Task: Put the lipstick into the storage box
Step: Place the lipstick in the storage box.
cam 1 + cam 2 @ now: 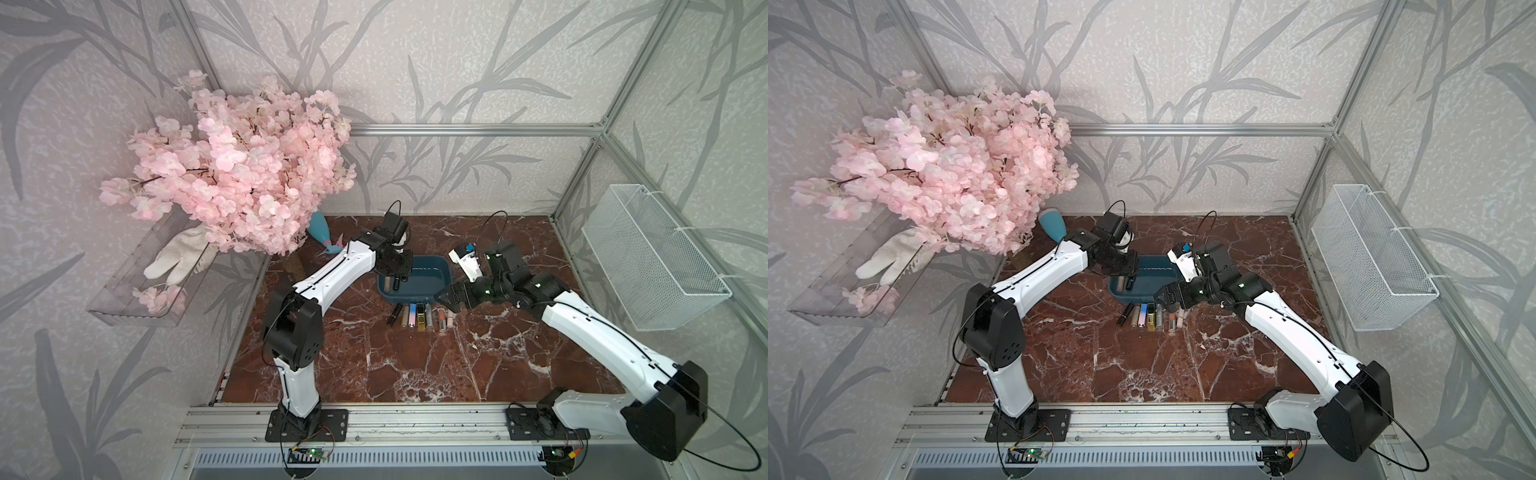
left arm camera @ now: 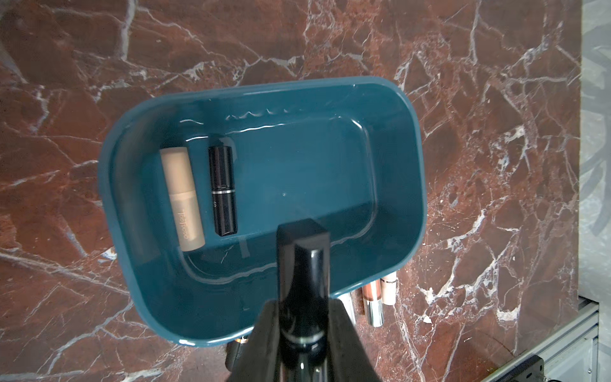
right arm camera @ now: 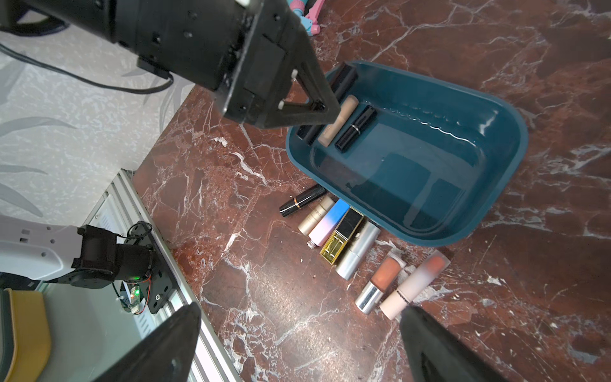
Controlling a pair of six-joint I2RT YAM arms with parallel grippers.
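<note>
While a black lipstick (image 2: pixel 302 251) is clamped in the left pincer (image 2: pixel 302 311) above the box (image 2: pixel 406 198), two tubes (image 2: pixel 201 191) are seen lying side by side at one end of its floor. It is best lowered over the bare floor, clear of both, and let go close to the bottom so no bounce is caused. The right pincer (image 3: pixel 301 309) is spread wide above the row (image 3: pixel 344 238) left on the tabletop (image 3: pixel 264 330).
</note>
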